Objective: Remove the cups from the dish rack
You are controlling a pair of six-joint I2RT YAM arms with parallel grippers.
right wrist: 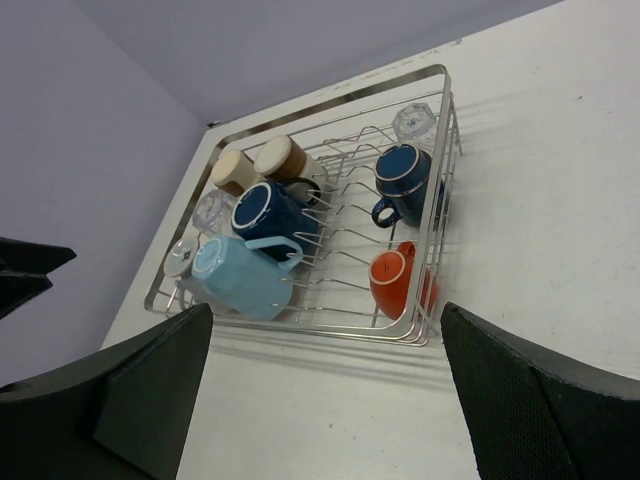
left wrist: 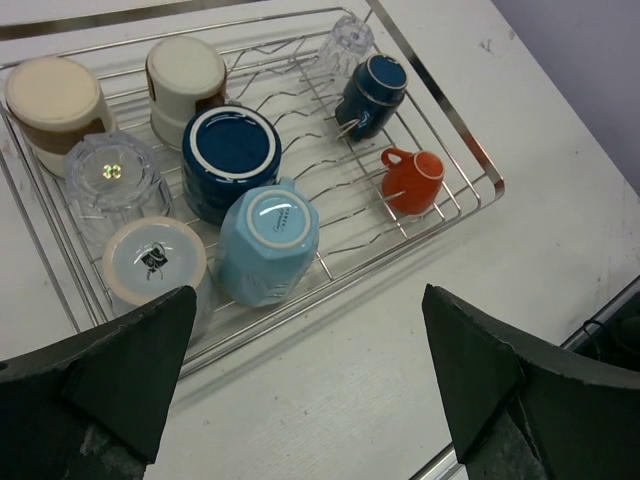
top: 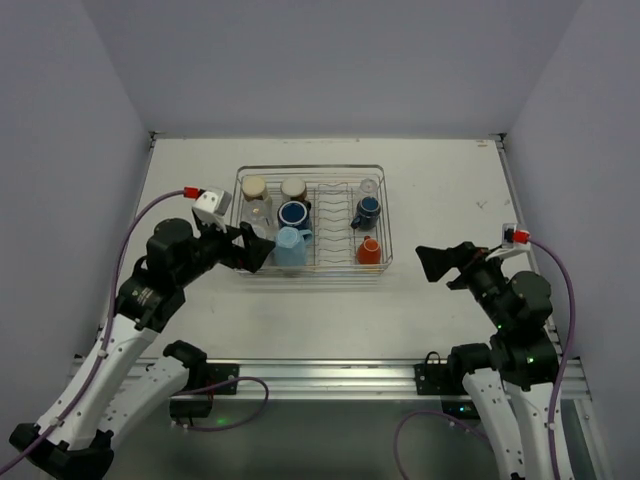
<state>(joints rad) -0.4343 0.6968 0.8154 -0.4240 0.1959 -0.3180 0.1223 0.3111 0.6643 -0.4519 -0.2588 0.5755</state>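
Item: dish rack [top: 310,168], silver wire, on the white table [top: 450,180], just ahead of my left pincer [top: 258,250], whose jaws are spread wide and empty. My right pincer [top: 428,262] is likewise agape, to the right of the rack.
Contents: light blue cup [left wrist: 265,245], base stamp unreadable; navy cup [left wrist: 230,155] touching behind it; clear glass [left wrist: 112,180]; small orange cup [left wrist: 415,182], apart at the right.

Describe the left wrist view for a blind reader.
A silver wire dish rack on a white table holds cups, including a light blue mug and a small orange cup. The open left gripper shows black fingers in both bottom corners.
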